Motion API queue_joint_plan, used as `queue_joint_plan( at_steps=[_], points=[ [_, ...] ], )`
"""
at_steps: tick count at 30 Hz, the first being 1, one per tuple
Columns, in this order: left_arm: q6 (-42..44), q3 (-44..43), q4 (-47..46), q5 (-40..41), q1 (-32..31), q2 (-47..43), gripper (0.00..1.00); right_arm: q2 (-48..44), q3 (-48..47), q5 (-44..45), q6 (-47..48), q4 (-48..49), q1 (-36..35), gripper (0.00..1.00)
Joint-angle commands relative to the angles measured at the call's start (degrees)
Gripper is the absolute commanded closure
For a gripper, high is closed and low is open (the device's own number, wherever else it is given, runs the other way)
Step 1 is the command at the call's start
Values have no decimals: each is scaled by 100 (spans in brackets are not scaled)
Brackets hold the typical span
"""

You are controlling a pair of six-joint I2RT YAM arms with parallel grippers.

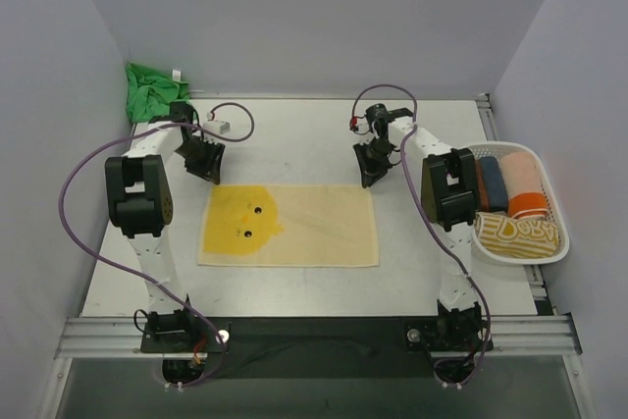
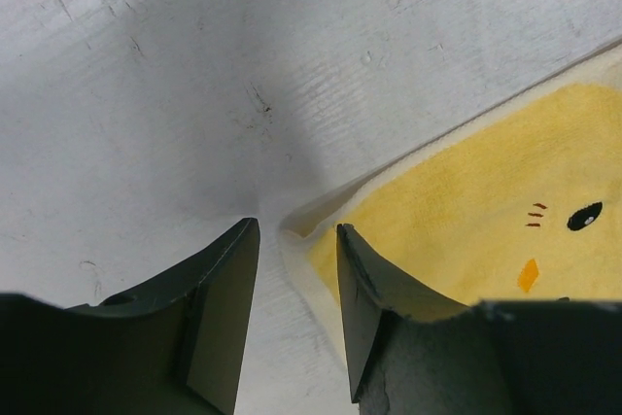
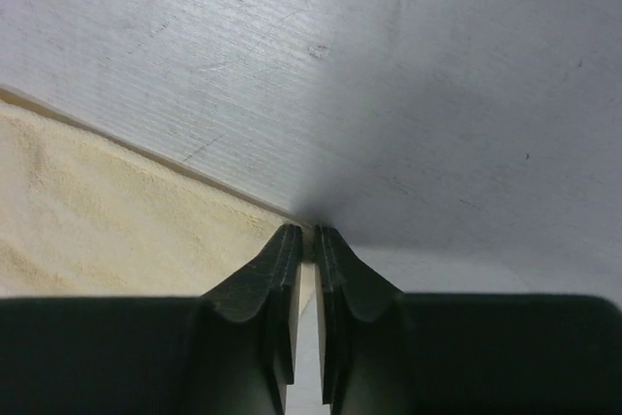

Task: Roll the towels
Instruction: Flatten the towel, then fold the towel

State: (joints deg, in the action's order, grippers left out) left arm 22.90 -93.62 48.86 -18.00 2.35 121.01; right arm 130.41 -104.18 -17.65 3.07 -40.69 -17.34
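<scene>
The yellow towel (image 1: 314, 228) flat on the table (image 1: 294, 134), 1 pincer at each far corner.
The green towel (image 1: 149, 90) lies bunched at the table's far left corner. The left pincer (image 2: 296, 230) stands open astride the yellow towel's far left corner; the right pincer (image 3: 309, 232) is pinched almost shut on the far right corner.

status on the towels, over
Left gripper open at yellow towel far left corner. Right gripper shut on far right corner. Towel flat, unrolled. Green towel bunched back left.
</scene>
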Motion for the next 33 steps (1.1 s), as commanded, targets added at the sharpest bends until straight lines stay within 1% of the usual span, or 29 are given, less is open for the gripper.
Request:
queue_joint_plan(
  at_steps=[1, 3, 5, 8, 11, 13, 16, 17, 20, 21, 23, 24, 29, 33],
  points=[
    [4, -191, -8, -81, 20, 98, 52, -138, 91, -19, 18, -273, 12, 92],
    [4, -244, 1, -116, 29, 133, 54, -121, 56, -28, 9, -264, 55, 100],
    [4, -262, 9, -151, 37, 160, 57, -130, 12, -45, 9, -273, 108, 100],
    [22, -253, 27, -195, 29, 168, 57, -156, 3, -63, 18, -273, 161, 100],
    [40, -244, 36, -134, 29, 195, 52, -174, -6, -63, 27, -264, 179, 100],
    [40, -253, 36, -107, 29, 230, 52, -183, -6, -63, 36, -264, 179, 100],
    [22, -262, 27, -134, 29, 274, 62, -200, -32, -2, 62, -264, 187, 100],
    [22, -262, 36, -151, 29, 283, 69, -200, -41, 16, 71, -264, 187, 100],
    [40, -262, 62, -230, 20, 265, 78, -183, -128, 16, 80, -264, 222, 100],
    [57, -270, 97, -256, 29, 256, 84, -183, -164, 16, 80, -264, 231, 100],
    [48, -305, 115, -344, 29, 230, 91, -165, -216, 25, 106, -264, 249, 100],
    [14, -323, 132, -379, 37, 204, 99, -165, -295, 25, 123, -264, 275, 100],
    [-153, -578, 255, -634, 46, 142, 100, -182, -629, 78, 299, -273, 407, 100],
    [-250, -955, 413, -758, 46, 98, 100, -244, -867, -37, 431, -273, 565, 100]
  ],
)
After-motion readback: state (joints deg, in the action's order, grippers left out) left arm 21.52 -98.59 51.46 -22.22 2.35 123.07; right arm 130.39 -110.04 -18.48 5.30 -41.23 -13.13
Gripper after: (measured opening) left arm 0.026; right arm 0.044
